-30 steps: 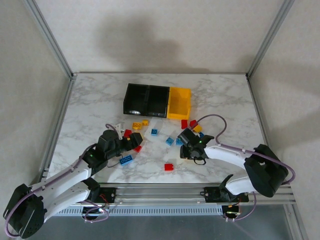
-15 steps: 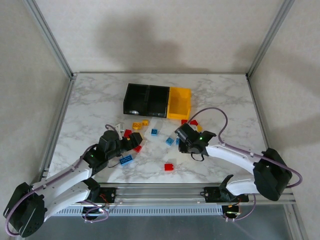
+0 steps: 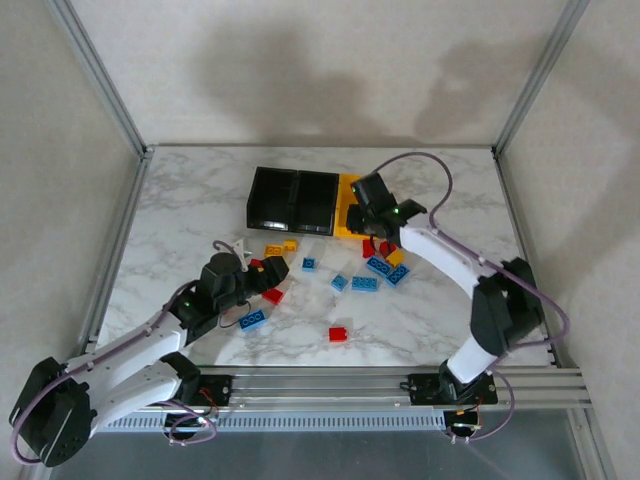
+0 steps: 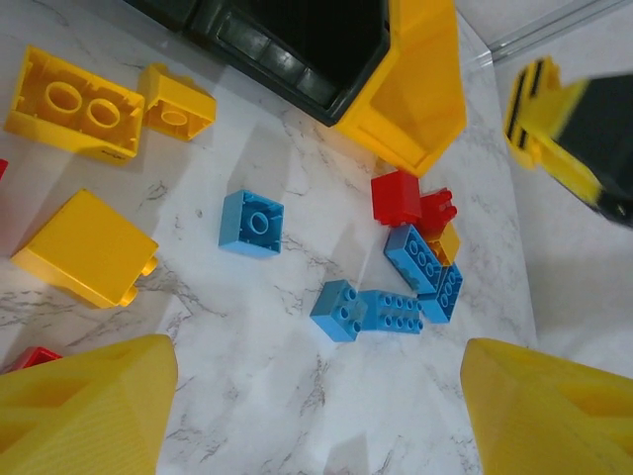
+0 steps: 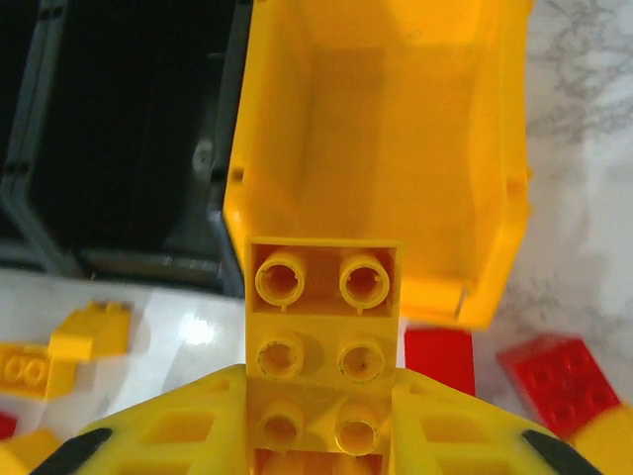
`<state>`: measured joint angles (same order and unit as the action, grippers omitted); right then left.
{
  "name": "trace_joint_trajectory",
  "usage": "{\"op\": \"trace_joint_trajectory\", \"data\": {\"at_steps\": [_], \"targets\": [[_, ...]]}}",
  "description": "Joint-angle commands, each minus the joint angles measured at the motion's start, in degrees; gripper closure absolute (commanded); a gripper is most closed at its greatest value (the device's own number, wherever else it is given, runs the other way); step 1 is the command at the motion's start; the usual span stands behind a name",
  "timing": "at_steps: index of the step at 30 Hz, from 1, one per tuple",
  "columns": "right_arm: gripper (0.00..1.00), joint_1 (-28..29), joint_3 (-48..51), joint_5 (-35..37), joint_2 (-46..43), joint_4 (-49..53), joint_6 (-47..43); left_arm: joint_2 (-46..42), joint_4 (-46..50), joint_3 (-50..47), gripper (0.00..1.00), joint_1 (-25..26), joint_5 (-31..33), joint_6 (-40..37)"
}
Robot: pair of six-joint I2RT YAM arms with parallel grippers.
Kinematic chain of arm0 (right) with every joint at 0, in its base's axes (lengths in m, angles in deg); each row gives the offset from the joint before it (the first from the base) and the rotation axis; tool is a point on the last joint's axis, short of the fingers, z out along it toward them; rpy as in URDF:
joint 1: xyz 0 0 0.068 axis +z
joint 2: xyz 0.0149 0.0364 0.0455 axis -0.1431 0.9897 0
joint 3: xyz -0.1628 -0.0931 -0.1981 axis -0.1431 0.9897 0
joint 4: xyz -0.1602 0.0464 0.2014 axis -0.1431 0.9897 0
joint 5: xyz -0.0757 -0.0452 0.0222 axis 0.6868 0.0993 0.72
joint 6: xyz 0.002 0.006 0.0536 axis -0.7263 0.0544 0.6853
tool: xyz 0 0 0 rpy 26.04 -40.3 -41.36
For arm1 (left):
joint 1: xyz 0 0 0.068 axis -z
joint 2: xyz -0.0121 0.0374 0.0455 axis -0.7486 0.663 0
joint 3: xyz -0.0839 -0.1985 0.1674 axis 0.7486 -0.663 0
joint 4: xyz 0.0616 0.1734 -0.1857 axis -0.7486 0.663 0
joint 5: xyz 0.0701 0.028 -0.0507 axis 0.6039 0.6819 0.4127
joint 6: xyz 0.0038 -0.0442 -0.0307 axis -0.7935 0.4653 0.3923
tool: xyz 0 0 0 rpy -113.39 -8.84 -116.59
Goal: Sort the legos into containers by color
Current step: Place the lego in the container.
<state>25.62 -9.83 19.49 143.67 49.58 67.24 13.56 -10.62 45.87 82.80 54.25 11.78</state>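
My right gripper [image 3: 372, 212] is shut on a yellow brick [image 5: 321, 336], studs toward the camera, held just above the near end of the yellow bin [image 5: 396, 148]. Two black bins [image 3: 292, 199] stand to the left of the yellow bin [image 3: 346, 226]. Well above the marble, my left gripper [image 4: 316, 416] is open; its yellow fingers [image 4: 89, 406] have nothing between them. Ahead of it lie a blue brick [image 4: 251, 224], two blue bricks [image 4: 368, 310] close together, yellow bricks [image 4: 74, 104] and a red brick [image 4: 398, 196]. My left gripper [image 3: 263, 282] is over the left-hand bricks.
A red brick [image 3: 338, 334] and a blue brick [image 3: 252, 320] lie toward the table's front edge. More red and blue bricks [image 3: 384, 268] cluster below the yellow bin, under my right arm. Metal frame posts stand at the table's sides.
My right gripper has risen from the bricks at mid-table and swung back to the yellow bin, carrying the yellow brick. The left arm has hardly moved.
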Motion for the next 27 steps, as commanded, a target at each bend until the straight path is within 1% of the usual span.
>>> {"op": "trace_joint_trajectory", "data": {"at_steps": [1,4,7,11,22,24,27], "targets": [[0.70,-2.3,-5.1,-3.2,6.2,-2.5,-2.5,-2.5,3.5,2.4,0.24,0.6,2.4,0.6],[0.70,-3.8,-9.2,-4.3,11.9,-2.4,-2.4,-4.3,3.8,1.8,0.25,0.7,3.1,1.8],[0.69,-4.7,-12.4,-3.4,16.1,-1.5,-2.4,-6.1,3.9,0.6,0.25,1.0,4.1,3.2],[0.69,-6.0,-13.7,-3.8,18.9,-2.1,-2.1,-7.4,4.2,-0.5,0.25,1.2,4.6,4.2],[0.67,-6.9,-17.8,-4.2,26.4,-0.4,-2.2,-3.9,5.6,3.1,0.25,1.3,4.1,2.7],[0.65,-6.9,-17.3,-4.4,26.5,-0.9,-2.1,-3.1,6.2,4.4,0.25,1.4,4.3,2.1],[0.58,-6.8,-17.6,-4.3,26.8,-0.6,-2.2,-2.9,6.2,4.8,0.25,1.4,4.8,2.0]]}}
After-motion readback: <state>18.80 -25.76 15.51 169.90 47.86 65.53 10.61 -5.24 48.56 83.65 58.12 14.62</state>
